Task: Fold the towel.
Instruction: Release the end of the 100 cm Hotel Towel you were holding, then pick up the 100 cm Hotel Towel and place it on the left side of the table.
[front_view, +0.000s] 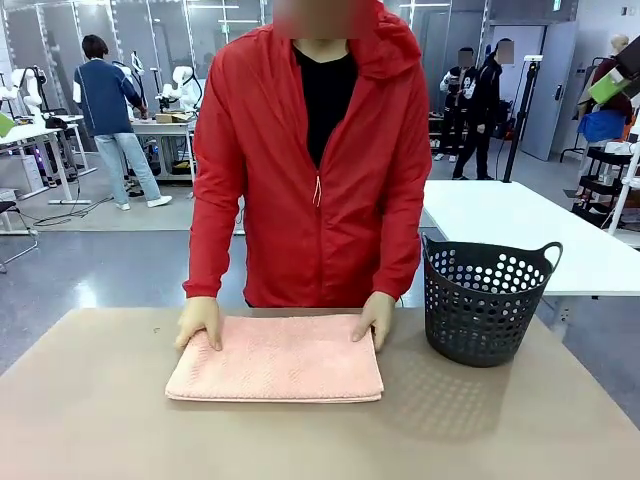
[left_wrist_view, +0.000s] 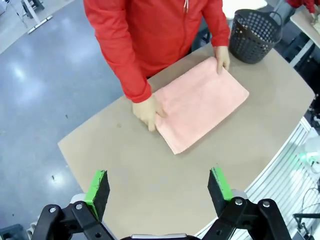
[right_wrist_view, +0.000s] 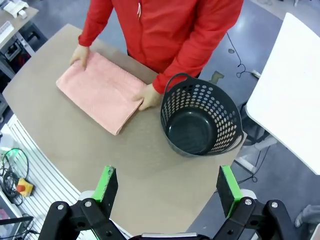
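Note:
The salmon-pink towel (front_view: 277, 358) lies folded into a flat rectangle on the tan table, near its far edge. A person in a red jacket presses both hands on the towel's far corners, one hand (front_view: 200, 322) at the left and the other hand (front_view: 375, 318) at the right. The left wrist view has the towel (left_wrist_view: 200, 102) well ahead of my left gripper (left_wrist_view: 159, 189), which hangs open high above the table. My right gripper (right_wrist_view: 170, 189) is also open and raised, with the towel (right_wrist_view: 100, 92) far off to its upper left.
A dark perforated basket (front_view: 484, 300) with handles stands empty at the table's right, beside the towel (right_wrist_view: 200, 117). The tan table (front_view: 100, 420) has bare room in front of the towel. A white table (front_view: 520, 230) stands behind at the right.

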